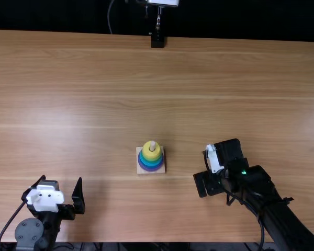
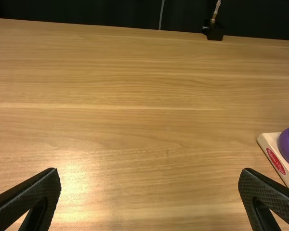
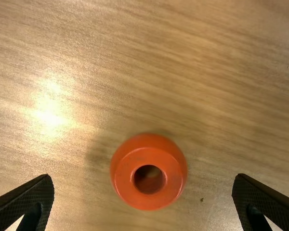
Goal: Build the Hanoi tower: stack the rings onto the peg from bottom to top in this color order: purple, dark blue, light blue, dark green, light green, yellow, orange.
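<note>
The orange ring (image 3: 148,201) lies flat on the table (image 1: 94,94), with its hole upward. In the right wrist view it is between the 2 fingers of the right gripper (image 1: 213,166), which is open; neither of these 2 touches the ring. The left gripper (image 1: 61,178) is also open, its 2 fingers standing wide apart, at the left side of the table. Between the 2 grippers is the square wooden base (image 1: 141,171), and on it the stacked rings (purple (image 1: 150,170) is low, yellow (image 1: 151,155) is high), with the peg (image 1: 152,146) showing through the top.
</note>
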`<move>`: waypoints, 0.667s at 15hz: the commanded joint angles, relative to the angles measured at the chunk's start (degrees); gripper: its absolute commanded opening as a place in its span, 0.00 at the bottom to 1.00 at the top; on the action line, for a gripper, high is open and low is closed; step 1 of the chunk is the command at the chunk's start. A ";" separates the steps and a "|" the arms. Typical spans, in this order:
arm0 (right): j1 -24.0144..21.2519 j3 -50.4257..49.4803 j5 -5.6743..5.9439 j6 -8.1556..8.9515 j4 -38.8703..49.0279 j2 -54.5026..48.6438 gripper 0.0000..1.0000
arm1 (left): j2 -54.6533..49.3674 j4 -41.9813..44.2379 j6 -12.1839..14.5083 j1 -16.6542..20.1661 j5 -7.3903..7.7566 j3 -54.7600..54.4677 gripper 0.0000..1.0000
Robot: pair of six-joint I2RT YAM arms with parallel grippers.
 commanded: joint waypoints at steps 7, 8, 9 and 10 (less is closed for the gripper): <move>0.18 2.17 0.32 2.50 0.09 4.40 1.00 | -0.67 -4.50 0.60 0.19 0.30 -6.37 1.00; 0.18 2.26 0.22 2.50 0.09 4.40 0.90 | -0.67 -4.50 0.60 0.19 0.30 -6.37 1.00; 0.18 2.26 0.11 2.50 0.20 4.40 0.63 | -0.67 -4.50 0.60 0.19 0.30 -6.37 1.00; 0.27 2.17 0.01 2.50 0.52 4.40 0.43 | -0.67 -4.50 0.60 0.19 0.30 -6.37 1.00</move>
